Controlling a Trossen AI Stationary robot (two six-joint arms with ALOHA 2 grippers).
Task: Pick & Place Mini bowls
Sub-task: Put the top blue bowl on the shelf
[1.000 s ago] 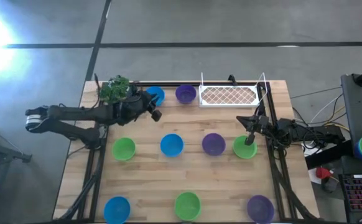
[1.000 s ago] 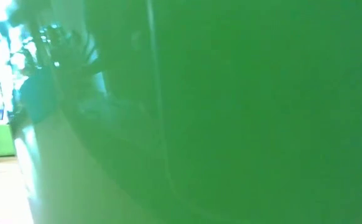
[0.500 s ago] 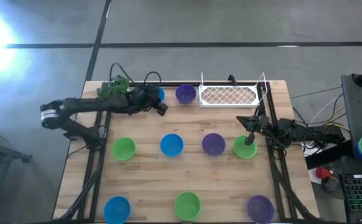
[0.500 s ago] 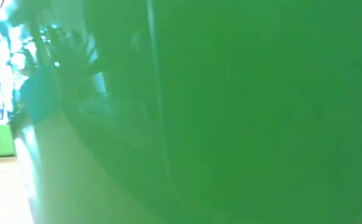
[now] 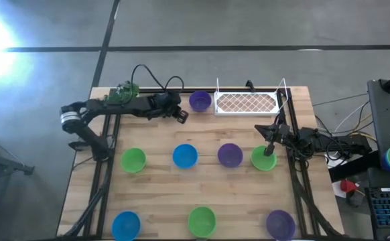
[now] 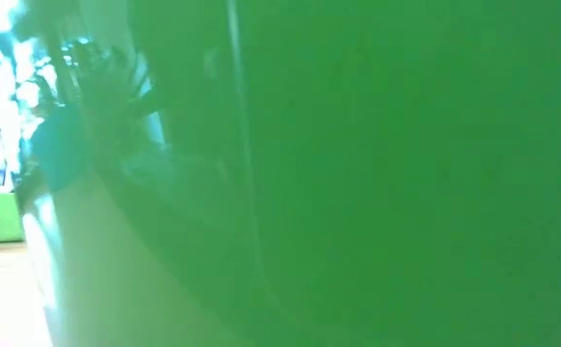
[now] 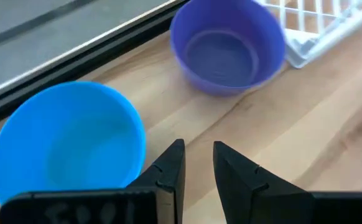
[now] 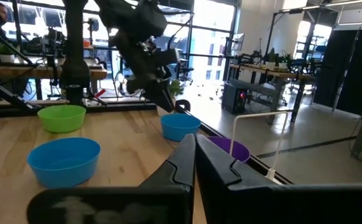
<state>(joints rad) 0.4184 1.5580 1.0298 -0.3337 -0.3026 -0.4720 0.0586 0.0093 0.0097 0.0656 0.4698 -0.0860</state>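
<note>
Several mini bowls sit rim up on the wooden table: green (image 5: pixel 133 159), blue (image 5: pixel 185 155), purple (image 5: pixel 230 154) and green (image 5: pixel 264 158) in a middle row, and blue (image 5: pixel 126 224), green (image 5: pixel 202 221) and purple (image 5: pixel 280 223) along the near edge. At the far edge stand a purple bowl (image 5: pixel 200 101) (image 7: pixel 227 43) and a blue bowl (image 7: pixel 69 143). My left gripper (image 5: pixel 179 115) (image 7: pixel 198 155) hangs between these two, fingers a narrow gap apart and touching nothing. My right gripper (image 5: pixel 270 144) (image 8: pixel 194 142) waits shut over the right green bowl's far rim.
A white mesh basket (image 5: pixel 246 102) (image 7: pixel 321 25) stands at the far edge, right of the purple bowl. A leafy toy plant (image 5: pixel 124 90) sits at the far left corner. A green bowl (image 6: pixel 358 173) right in front of the low camera fills that view.
My left arm has swung along the far edge toward the table's right. Its gripper has moved down from just in front of the blue bowl, toward the purple bowl. The bowls and my right arm have kept still.
</note>
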